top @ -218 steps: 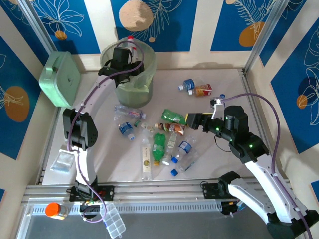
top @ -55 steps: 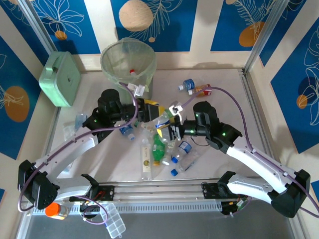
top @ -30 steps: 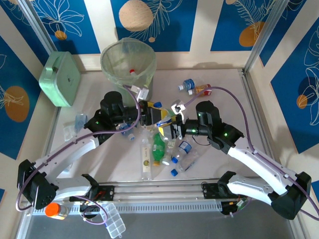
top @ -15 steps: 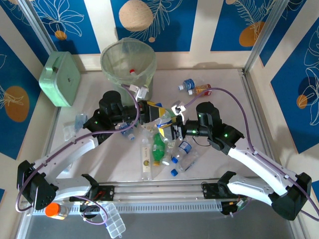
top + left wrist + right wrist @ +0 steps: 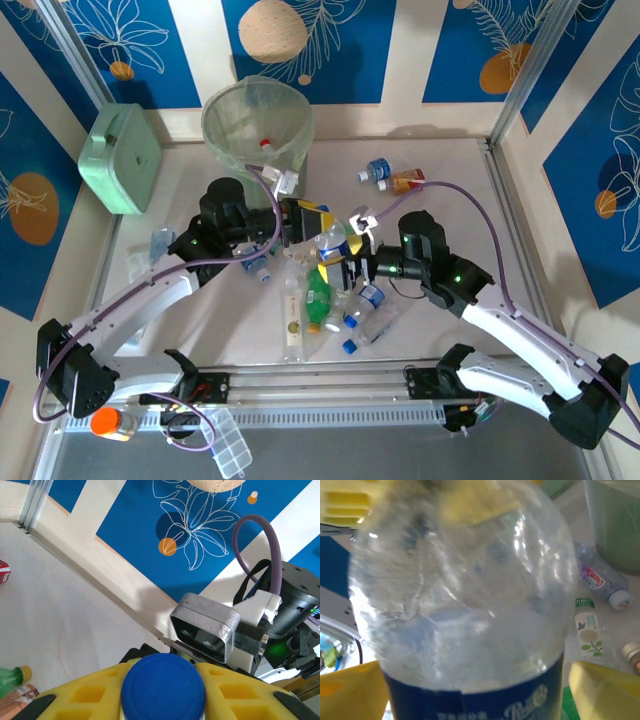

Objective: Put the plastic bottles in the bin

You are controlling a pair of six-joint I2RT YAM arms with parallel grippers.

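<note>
The pale table [image 5: 450,160] is carrying a bin [image 5: 295,150] at its far side, with two bottles [image 5: 378,170] lying well to its right. A heap of bottles [image 5: 362,305] is lying mid-table, a green one [image 5: 318,292] and a clear one [image 5: 292,325] among them, and a crumpled wrapper [image 5: 135,262] is sitting near the left edge.

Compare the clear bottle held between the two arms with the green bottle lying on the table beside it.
The clear bottle is colourless, with a blue cap and a dark blue label. The green bottle is tinted green. The clear bottle is gripped at its cap end by the left end effector, while the green bottle lies loose on the table. Both are small plastic bottles, and neither is in the bin yet.
</note>
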